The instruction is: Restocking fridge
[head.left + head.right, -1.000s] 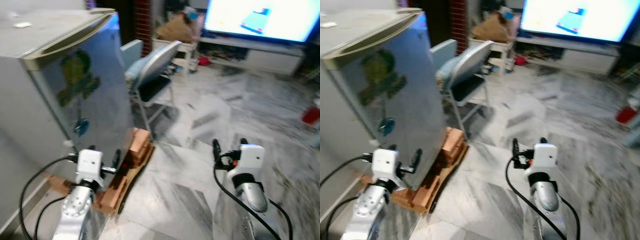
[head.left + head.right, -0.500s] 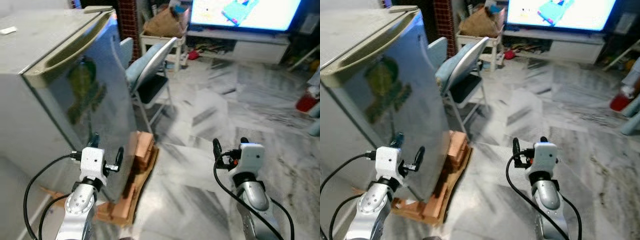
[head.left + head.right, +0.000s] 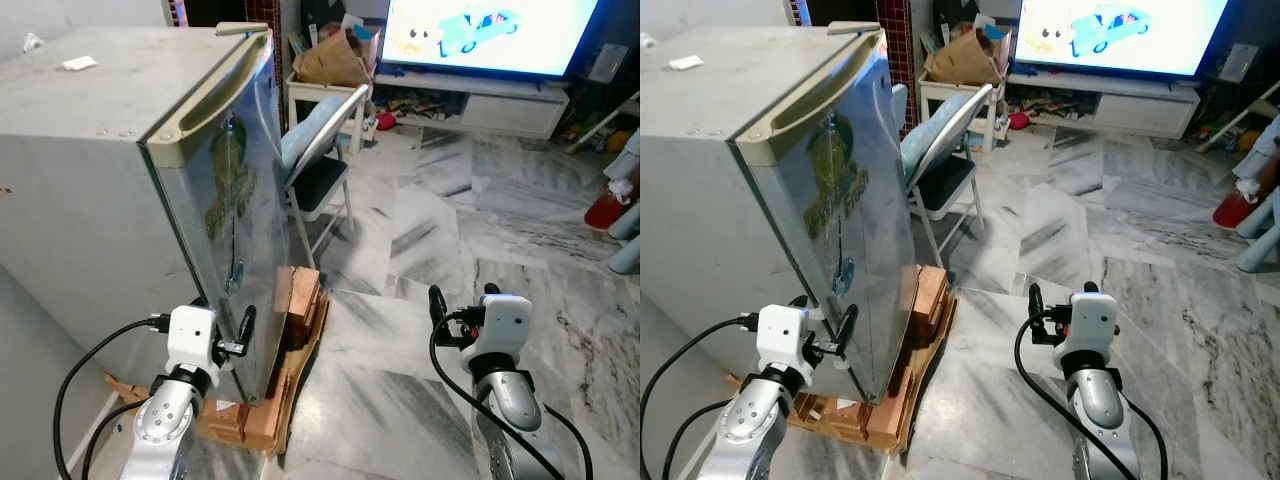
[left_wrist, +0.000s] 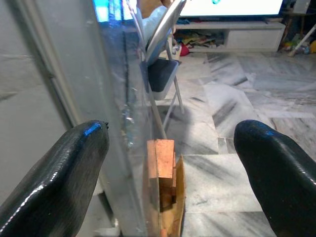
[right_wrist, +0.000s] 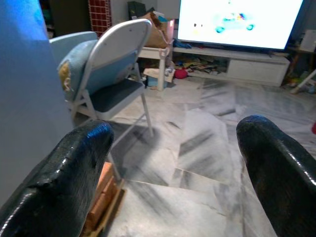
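Here our left gripper (image 3: 222, 325), fingers spread, straddles the closed fridge (image 3: 130, 190) door's edge at nine o'clock. Our right gripper (image 3: 1060, 300) hangs spread and empty. We could slip off, since nothing is gripped.

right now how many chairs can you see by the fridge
2: a grey folding chair stands just behind the fridge, on the side toward the TV, with a cushion on its seat, and a second chair's light-blue back shows behind it. Others may be hidden behind the fridge.

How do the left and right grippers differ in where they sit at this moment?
The left gripper is up against the lower edge of the fridge door, its fingers straddling the door's edge; the right gripper hangs over bare marble floor, near nothing. The left wrist view looks along the door, the right one toward the folding chair. Both are open and hold nothing.
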`<state>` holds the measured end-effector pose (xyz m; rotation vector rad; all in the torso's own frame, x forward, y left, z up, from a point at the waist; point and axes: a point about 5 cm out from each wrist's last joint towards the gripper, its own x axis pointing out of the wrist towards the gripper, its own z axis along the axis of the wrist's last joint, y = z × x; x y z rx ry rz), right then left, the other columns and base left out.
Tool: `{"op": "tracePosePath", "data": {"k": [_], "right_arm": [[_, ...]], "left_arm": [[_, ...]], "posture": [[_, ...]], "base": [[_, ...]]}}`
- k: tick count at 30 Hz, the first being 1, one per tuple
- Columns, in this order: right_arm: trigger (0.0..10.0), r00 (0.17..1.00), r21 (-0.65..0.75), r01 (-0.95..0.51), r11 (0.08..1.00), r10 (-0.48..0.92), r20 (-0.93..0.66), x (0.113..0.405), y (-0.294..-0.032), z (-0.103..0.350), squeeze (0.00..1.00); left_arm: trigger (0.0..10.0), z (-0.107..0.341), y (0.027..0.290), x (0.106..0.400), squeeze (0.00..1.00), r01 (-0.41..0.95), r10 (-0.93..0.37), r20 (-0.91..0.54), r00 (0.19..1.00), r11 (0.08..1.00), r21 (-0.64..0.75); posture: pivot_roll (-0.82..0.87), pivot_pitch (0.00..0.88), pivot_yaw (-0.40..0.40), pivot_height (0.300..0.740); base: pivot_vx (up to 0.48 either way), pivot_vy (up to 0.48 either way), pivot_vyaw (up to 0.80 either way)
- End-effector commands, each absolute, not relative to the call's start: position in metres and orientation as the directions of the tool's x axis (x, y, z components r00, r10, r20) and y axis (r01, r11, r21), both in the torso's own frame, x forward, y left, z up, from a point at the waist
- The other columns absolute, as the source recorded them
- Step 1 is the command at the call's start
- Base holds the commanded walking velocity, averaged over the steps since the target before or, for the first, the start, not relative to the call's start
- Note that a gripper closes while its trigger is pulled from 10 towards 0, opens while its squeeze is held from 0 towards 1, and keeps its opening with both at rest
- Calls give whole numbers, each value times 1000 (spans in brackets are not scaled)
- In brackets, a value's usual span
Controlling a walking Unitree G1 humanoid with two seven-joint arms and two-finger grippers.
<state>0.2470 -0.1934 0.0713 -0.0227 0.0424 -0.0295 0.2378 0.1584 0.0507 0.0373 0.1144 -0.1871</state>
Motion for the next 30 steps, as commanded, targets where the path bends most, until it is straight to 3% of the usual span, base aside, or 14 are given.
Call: {"op": "tracePosePath", "data": {"k": [1,16,30], "right_arm": [[10000,999,-37,37,999,-38,-37,250,-197,74,0],[10000,981,-33,-48,998,41,-190,228,-195,48,0],[10000,978,-44,-95,994,85,-191,228,-193,50,0]], "left_arm": [[10000,54,162,246,0,167,-162,-114,980,985,32],[10000,63,198,285,0,-29,35,-121,992,998,52],[10000,64,198,294,0,-16,20,-100,995,999,39]], "posture": [[-23,0,14,740],[-58,0,17,740],[-54,3,6,740]], "base": [[0,0,0],[0,0,0],[0,0,71]]}}
